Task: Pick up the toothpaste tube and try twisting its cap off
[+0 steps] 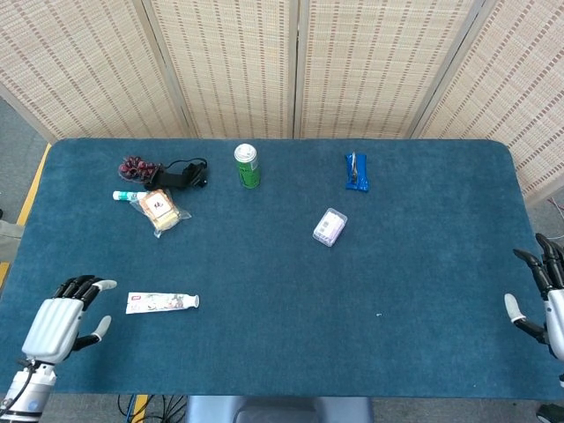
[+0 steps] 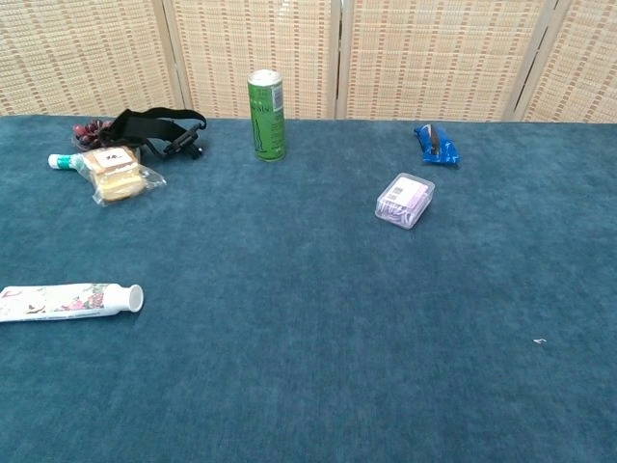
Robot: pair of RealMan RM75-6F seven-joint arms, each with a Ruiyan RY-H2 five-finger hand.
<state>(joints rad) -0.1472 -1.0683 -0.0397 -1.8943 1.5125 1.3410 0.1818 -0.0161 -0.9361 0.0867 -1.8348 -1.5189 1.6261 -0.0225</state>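
Note:
A white toothpaste tube (image 1: 161, 302) (image 2: 67, 301) lies flat on the blue table near the front left, its white cap pointing right. My left hand (image 1: 62, 323) hovers over the table's front left corner, just left of the tube, empty with fingers spread. At the far right edge my right hand (image 1: 548, 293) is partly out of frame, fingers apart and holding nothing. Neither hand shows in the chest view.
A green can (image 1: 247, 166) stands at the back centre. A black strap (image 1: 181, 174), dark grapes (image 1: 136, 165), a small tube (image 1: 126, 196) and a wrapped sandwich (image 1: 160, 210) sit at the back left. A blue snack packet (image 1: 356, 171) and a clear plastic box (image 1: 330, 226) lie right of centre.

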